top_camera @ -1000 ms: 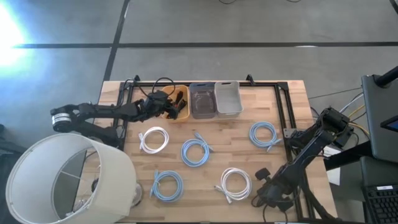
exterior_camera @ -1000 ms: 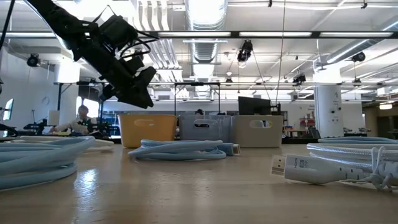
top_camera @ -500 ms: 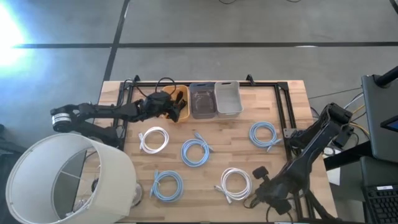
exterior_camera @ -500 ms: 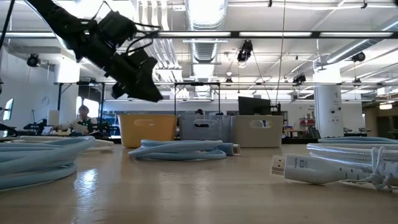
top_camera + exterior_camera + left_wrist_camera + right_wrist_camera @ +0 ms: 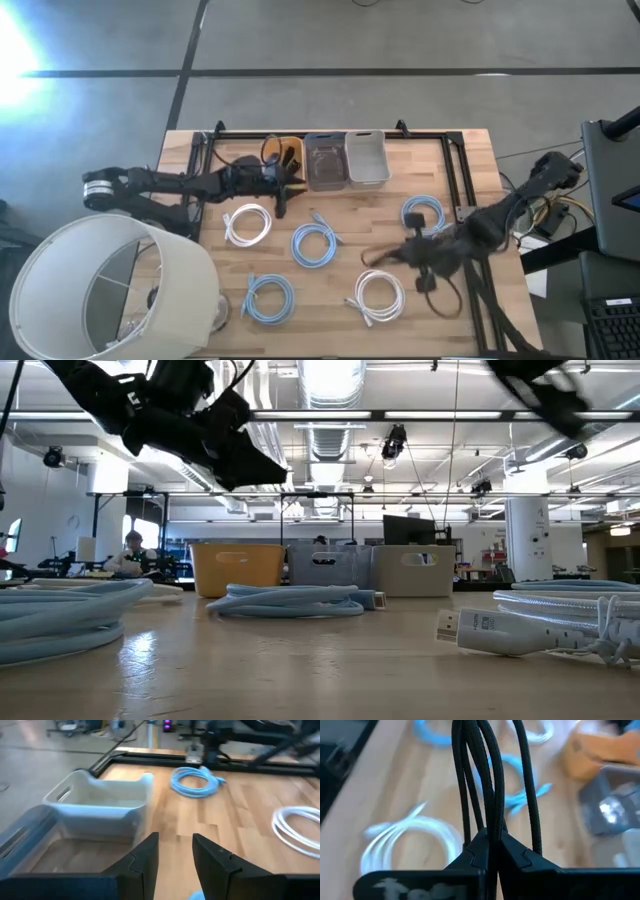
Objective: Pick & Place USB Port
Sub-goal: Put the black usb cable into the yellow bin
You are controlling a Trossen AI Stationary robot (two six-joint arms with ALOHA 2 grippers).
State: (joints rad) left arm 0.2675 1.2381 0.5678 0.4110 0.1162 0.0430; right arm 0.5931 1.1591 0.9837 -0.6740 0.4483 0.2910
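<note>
Black cable (image 5: 485, 780) hangs limp and light from the right gripper (image 5: 492, 847), pinched tight at its looped strands. Left gripper (image 5: 174, 851) sits half-open, empty, near the yellow bin (image 5: 285, 160).

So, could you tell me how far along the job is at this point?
Done, it seems: something black already lies in the yellow bin. In hand: the right gripper, jaws shut, carries a black cable above the table, while the left gripper hovers open by the bins. Left: five coiled cables, blue and white, lie on the table.
</note>
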